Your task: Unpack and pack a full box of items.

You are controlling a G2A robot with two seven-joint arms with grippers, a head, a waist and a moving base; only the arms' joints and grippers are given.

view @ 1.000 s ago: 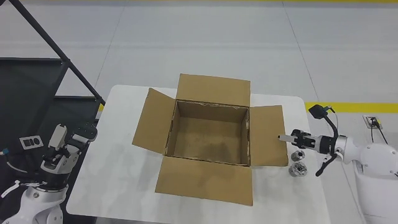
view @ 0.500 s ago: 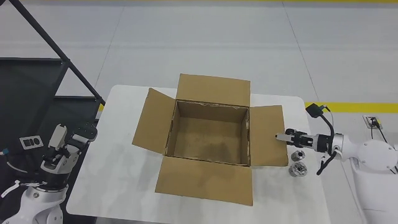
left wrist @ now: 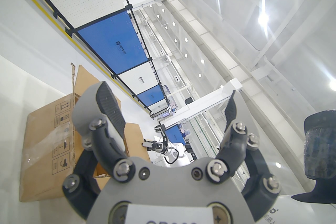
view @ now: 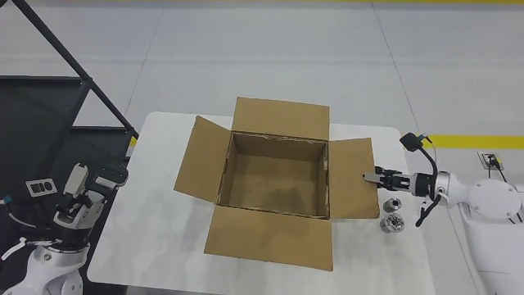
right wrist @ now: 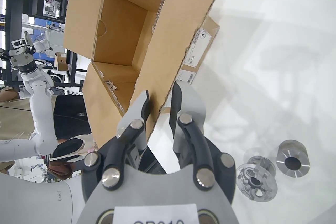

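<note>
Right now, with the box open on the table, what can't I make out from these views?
1. Floor of the box by the near wall: top view, hidden by that wall; right wrist view, by the side flap.
2. Whether the right gripper touches that flap: right wrist view, a finger covers the contact.
3. Detail of the two metal parts: top view, too small.

The left arm [view: 51,264] is bent and raised at the robot's left side, and the left gripper [left wrist: 168,95] points upward with its fingers [left wrist: 110,109] spread wide. The right arm [view: 483,201] stretches out low and nearly level toward the middle. The right gripper [right wrist: 160,100] has its fingers [right wrist: 178,101] parted by a narrow gap.
</note>
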